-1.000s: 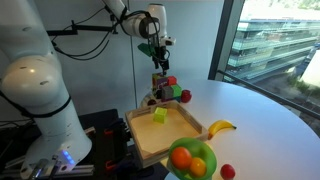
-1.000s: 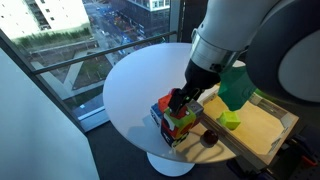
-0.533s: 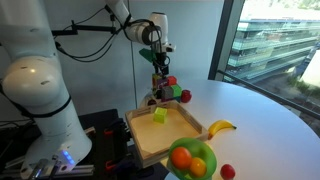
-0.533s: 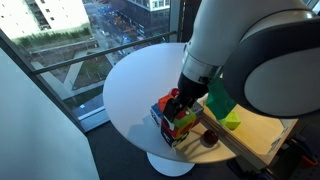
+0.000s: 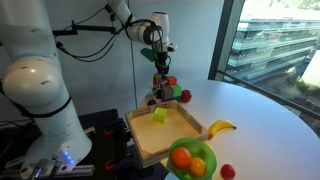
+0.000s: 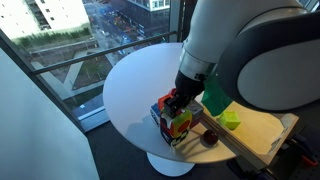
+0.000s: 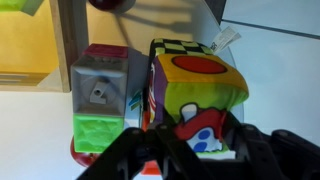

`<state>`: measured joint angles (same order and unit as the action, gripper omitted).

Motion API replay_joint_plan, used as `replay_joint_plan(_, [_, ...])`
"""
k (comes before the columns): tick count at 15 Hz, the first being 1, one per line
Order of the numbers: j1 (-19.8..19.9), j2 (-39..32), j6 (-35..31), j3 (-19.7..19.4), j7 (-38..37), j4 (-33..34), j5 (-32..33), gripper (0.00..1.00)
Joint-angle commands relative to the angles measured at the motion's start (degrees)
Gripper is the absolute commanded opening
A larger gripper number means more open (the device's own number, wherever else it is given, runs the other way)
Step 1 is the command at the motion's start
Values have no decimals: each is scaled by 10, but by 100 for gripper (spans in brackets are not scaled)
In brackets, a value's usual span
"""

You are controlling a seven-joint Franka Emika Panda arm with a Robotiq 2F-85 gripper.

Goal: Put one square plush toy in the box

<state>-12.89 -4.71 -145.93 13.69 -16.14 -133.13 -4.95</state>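
The square plush toy (image 7: 195, 85) is a soft cube with many colours: a yellow-green face, an orange top with a red oval, and a checkered patch. It stands on the white table just outside the box, and it shows in both exterior views (image 5: 163, 90) (image 6: 172, 120). My gripper (image 7: 198, 130) has come down on it from above (image 5: 160, 70) (image 6: 178, 100). Its black fingers (image 7: 240, 140) press in on both sides of the toy, and the cloth bulges between them. The box (image 5: 190, 135) is a shallow tan tray with a yellow-green cube (image 5: 159, 115) inside.
A grey plastic cube (image 7: 100, 85) stands close beside the gripped toy, with a green block (image 7: 97, 130) next to it. A banana (image 5: 221, 127), a fruit bowl (image 5: 192, 160) and a red ball (image 5: 228, 171) lie near the tray. The table edge and a window are close by.
The arm came down a little onto the toy. The jaws then closed in from wide open against the toy's sides.
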Motion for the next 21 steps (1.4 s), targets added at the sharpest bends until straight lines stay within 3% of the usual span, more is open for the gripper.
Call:
replay_joint_plan(1, [-1, 19, 28, -5, -10, 11, -17, 22])
replay_joint_plan(8, [8, 89, 61, -14, -18, -4, -39, 9])
replay_joint_plan(21, [92, 139, 160, -70, -96, -58, 6, 9])
